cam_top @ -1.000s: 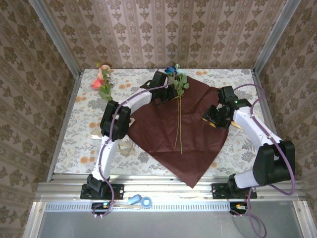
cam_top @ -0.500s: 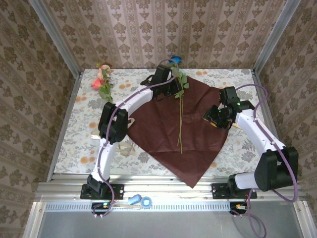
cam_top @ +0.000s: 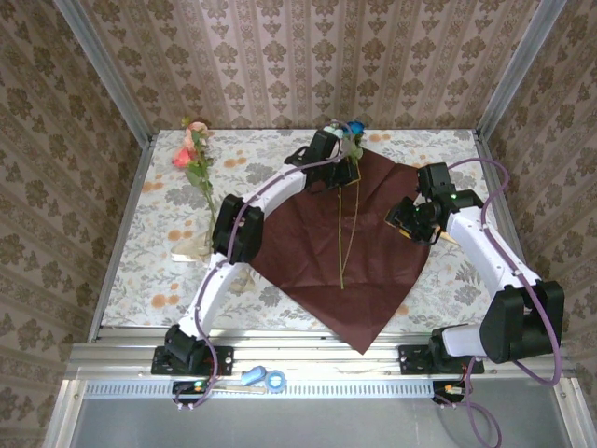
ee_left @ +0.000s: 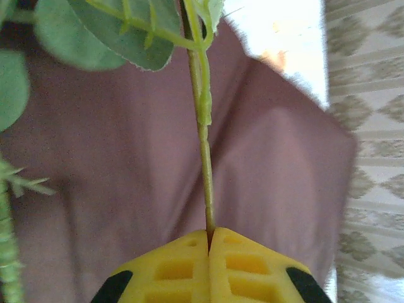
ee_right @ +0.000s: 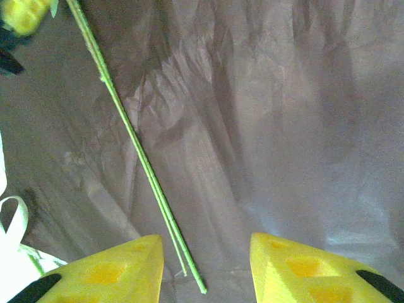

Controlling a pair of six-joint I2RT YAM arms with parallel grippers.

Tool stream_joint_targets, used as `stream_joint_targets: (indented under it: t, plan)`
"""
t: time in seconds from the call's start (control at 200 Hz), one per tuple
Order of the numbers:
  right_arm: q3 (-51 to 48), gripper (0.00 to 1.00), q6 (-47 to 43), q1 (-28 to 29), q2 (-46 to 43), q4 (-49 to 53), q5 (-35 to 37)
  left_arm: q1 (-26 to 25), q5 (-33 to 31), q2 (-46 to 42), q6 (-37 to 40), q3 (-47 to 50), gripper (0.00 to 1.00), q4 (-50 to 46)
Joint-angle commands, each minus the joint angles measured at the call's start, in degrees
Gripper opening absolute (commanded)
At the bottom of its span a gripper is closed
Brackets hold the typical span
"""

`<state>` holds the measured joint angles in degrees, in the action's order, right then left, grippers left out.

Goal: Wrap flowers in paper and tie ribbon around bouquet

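Observation:
The crimson paper (cam_top: 373,252) lies flat as a diamond in the middle of the table. Two long green stems of the flowers (cam_top: 340,243) lie on it, with leaves and a blue bloom (cam_top: 354,128) at the paper's far corner. My left gripper (cam_top: 345,159) is over that corner, its yellow pads shut on one thin stem (ee_left: 203,151) just below the leaves. More flowers, pink and coral (cam_top: 193,154), lie at the far left of the table. My right gripper (ee_right: 205,252) hovers open over the paper's right side, and the stem ends (ee_right: 183,252) lie on the paper untouched. A loop of the pale ribbon (ee_right: 14,218) lies off the paper's left edge.
Blue-handled scissors (cam_top: 264,377) rest on the front rail. Patterned walls close in the table at the back and both sides. The floral tablecloth (cam_top: 168,233) shows left of the paper, and the left arm (cam_top: 238,229) arches over the paper's left corner.
My left gripper has carried the leafy, blue-bloomed end of the stem to the right. The right gripper has barely shifted.

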<state>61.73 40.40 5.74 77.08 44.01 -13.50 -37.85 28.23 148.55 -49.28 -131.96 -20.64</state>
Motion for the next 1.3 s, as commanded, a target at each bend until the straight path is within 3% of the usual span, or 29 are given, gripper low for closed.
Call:
stream_joint_targets:
  t: [0.0,0.075,0.275,0.395,0.495,0.595,0.75,1.035,1.295]
  plan:
    - [0.06,0.45,-1.12,-0.38,-0.98,2.05,0.58,0.41,-0.40,-0.90,-0.42,-1.91,0.32,-5.12]
    - [0.18,0.46,-1.16,-0.38,-0.76,1.85,0.49,0.57,-2.21,-3.76,0.71,-1.09,0.44,-7.33]
    - [2.07,0.46,-2.65,-0.29,0.86,1.48,0.53,4.53,-8.61,-20.00,3.11,9.04,0.52,-11.41]
    - [4.44,0.46,-4.68,0.80,2.28,1.95,0.86,11.22,-10.21,-28.03,8.54,14.56,0.48,-19.32]
    - [6.13,0.46,-5.43,2.44,4.35,1.96,1.45,20.64,-10.48,-32.13,13.67,19.56,0.39,-24.73]
    - [7.44,0.46,-5.73,4.31,5.72,2.00,1.87,28.21,-12.96,-33.14,19.96,22.02,0.35,-29.51]
    - [9.70,0.46,-6.33,8.37,7.83,2.51,2.33,34.88,-18.04,-30.93,26.57,24.77,0.35,-31.94]
    - [11.63,0.46,-5.69,11.05,9.43,3.10,2.46,36.09,-20.22,-26.13,35.76,28.76,0.33,-34.43]
    - [11.66,0.47,-5.01,11.04,10.17,2.69,2.51,35.32,-19.15,-34.34,35.88,43.20,0.30,-30.91]
